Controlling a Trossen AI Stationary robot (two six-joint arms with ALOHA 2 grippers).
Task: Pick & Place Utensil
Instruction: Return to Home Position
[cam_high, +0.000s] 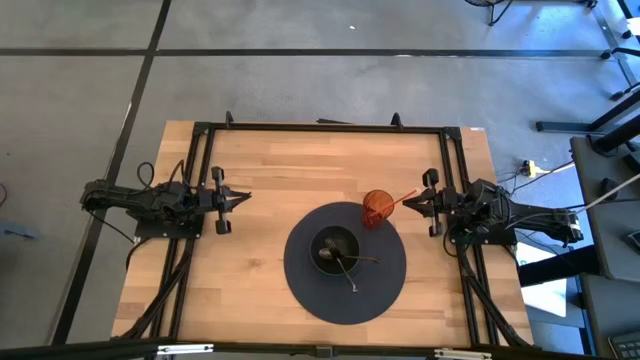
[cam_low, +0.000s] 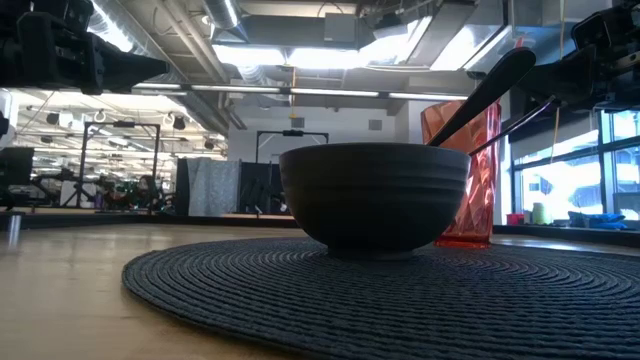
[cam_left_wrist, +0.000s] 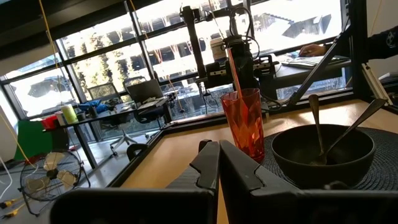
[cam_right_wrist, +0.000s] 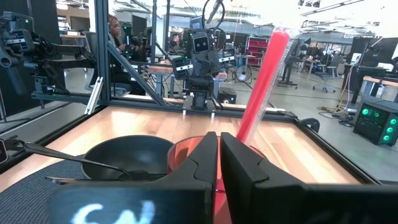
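A dark ribbed bowl (cam_high: 335, 250) (cam_low: 375, 195) stands on a round woven dark mat (cam_high: 310, 290). Two metal utensils (cam_high: 352, 268) (cam_left_wrist: 317, 127) lie in it, handles leaning on the rim. A faceted red cup (cam_high: 377, 208) (cam_left_wrist: 244, 124) stands on the mat's far right edge with a red straw (cam_right_wrist: 264, 81) leaning out of it. My right gripper (cam_high: 404, 203) (cam_right_wrist: 219, 155) is shut, level, just right of the cup and beside the straw's upper end. My left gripper (cam_high: 246, 197) (cam_left_wrist: 219, 163) is shut and waits over the left of the table, pointing at the cup.
Black frame rails (cam_high: 320, 127) run along the table's far edge and both sides. Bare wood (cam_high: 250, 260) lies between the left gripper and the mat. A second robot station (cam_right_wrist: 202, 56) and desks stand beyond the table.
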